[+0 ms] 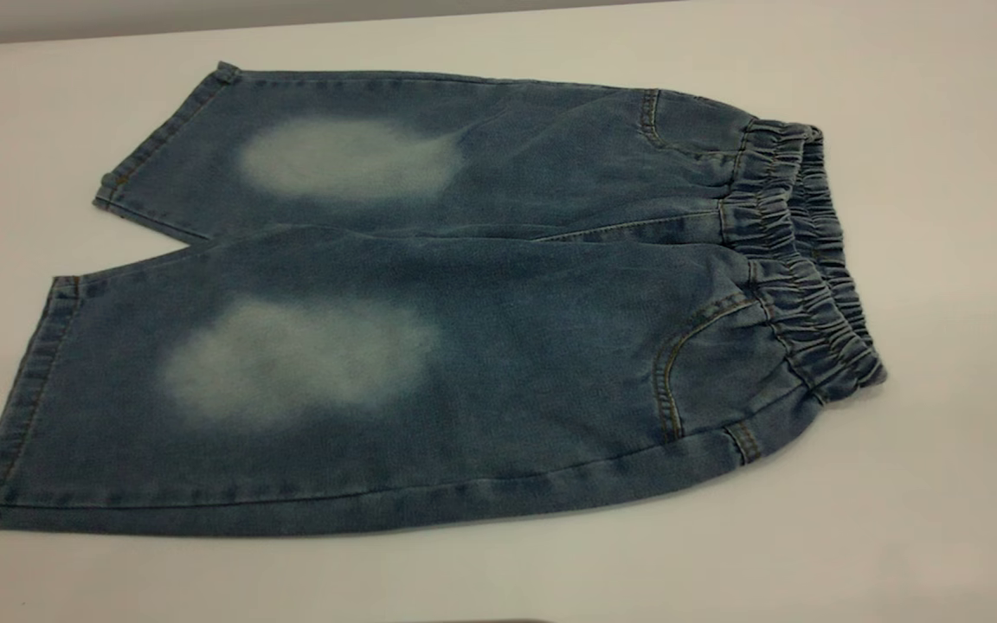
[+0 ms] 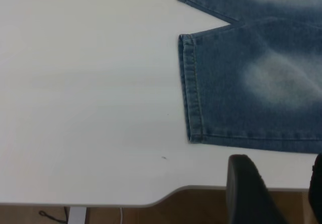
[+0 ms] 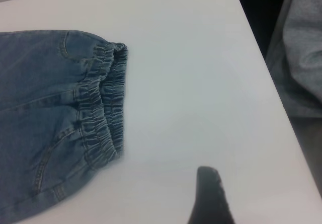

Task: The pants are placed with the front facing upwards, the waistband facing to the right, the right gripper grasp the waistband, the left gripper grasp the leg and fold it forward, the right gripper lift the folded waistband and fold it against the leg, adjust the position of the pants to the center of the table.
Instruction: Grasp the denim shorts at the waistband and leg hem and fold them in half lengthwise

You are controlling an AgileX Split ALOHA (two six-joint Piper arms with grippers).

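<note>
Where the pants lie: pants are spread flat and front up on the tabletop, with the waistband to the right and both legs to the left.
Left gripper: left gripper hangs released and empty over the tabletop's near edge, close to the nearer leg's hem but not touching it.
Right gripper: right gripper is over bare tabletop, apart from the waistband; it is released.
Risk at waistband: the elastic is gathered in two layers, so you may pinch only the upper one, and the pants would then open instead of folding.
Risk at leg: if you take the hem by its corner only, the leg may twist or slip out during the fold.
Risk of dragging: denim may slide on the smooth top, so the fold would land crooked.
Exterior view only: the whole pants, both pale knee patches; no gripper.
Left wrist view only: the tabletop's near edge.
Right wrist view only: grey cloth beyond the tabletop's right side.
</note>
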